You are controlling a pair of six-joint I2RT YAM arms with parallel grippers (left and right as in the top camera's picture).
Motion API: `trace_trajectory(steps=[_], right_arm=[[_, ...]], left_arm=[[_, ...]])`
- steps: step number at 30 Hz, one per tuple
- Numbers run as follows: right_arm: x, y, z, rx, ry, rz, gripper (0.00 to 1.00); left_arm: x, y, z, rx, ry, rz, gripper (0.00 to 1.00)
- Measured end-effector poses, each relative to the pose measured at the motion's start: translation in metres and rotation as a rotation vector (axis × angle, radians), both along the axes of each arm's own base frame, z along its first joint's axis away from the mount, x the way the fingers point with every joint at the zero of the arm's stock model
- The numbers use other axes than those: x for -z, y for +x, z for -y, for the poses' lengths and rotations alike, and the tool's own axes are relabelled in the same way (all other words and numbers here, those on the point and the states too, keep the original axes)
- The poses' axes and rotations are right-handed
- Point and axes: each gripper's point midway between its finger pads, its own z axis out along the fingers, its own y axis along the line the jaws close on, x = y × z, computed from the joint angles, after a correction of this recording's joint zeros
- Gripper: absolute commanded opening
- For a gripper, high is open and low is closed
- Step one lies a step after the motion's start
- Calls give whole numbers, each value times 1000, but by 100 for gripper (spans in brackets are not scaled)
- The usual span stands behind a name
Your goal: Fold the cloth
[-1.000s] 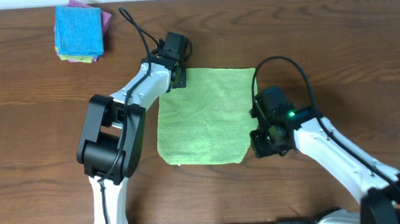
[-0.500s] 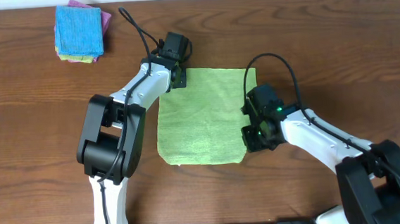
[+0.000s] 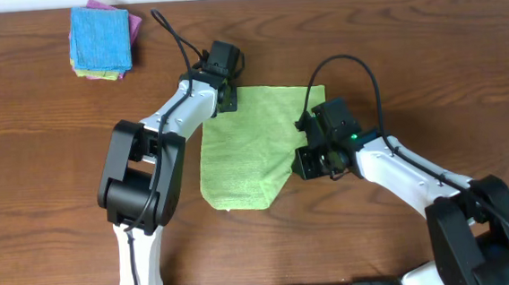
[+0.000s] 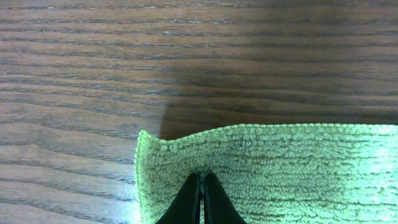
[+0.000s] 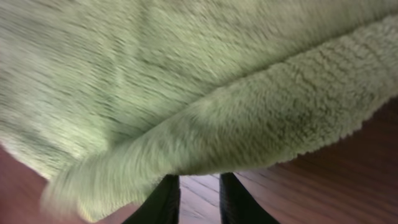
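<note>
My left gripper (image 4: 200, 175) is closed tight, its two fingers (image 4: 189, 202) pressed flat together with no gap, and they pinch the lime-green cloth (image 3: 242, 152) just inside one of its corners. The fabric puckers slightly at my fingertips. The hemmed edge runs just ahead of them, the corner sits close on their left, and the rest of the cloth stretches away to their right. Beyond the hem, ahead of this gripper, there is only the bare wooden table (image 3: 41, 175).

My right gripper (image 5: 199, 183) is only narrowly parted. The two dark fingers (image 5: 163, 202) stand a little apart, and wood grain shows in the gap between them. A thick fold of the cloth lies across and above their tips and fills nearly everything ahead of this gripper, blurred on one side. I cannot tell whether the tips themselves touch the fabric, because the fold hides them.

From overhead, the cloth lies on the table between my two grippers. The left one is at its far corner on my left, and the right one is at its right edge. The near corner below my right gripper is turned in, so that side runs as a slant. A small stack with a blue cloth (image 3: 99, 37) on top and a pink edge (image 3: 136, 25) showing beneath sits well apart, off to the left of my left gripper.
</note>
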Motion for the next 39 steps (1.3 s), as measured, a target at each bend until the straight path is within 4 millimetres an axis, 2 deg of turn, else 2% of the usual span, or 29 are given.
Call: trace_trajectory(steps=[6, 11, 17, 27, 30, 33, 35, 39], right_arm=[[-7, 2, -6, -7, 30, -3, 29], [-8, -12, -17, -45, 52, -44, 37], [-7, -24, -31, -101, 39, -43, 38], [2, -13, -27, -79, -18, 1, 41], [4, -11, -27, -75, -21, 8, 34], [4, -10, -27, -72, -24, 11, 18], [4, -9, -27, -69, -24, 13, 15], [4, -8, -28, -69, -22, 17, 1]], left_arm=[[0, 0, 0, 0, 0, 0, 6], [0, 0, 0, 0, 0, 0, 5], [0, 0, 0, 0, 0, 0, 6], [0, 0, 0, 0, 0, 0, 6], [0, 0, 0, 0, 0, 0, 6], [0, 0, 0, 0, 0, 0, 6], [0, 0, 0, 0, 0, 0, 6], [0, 0, 0, 0, 0, 0, 6]])
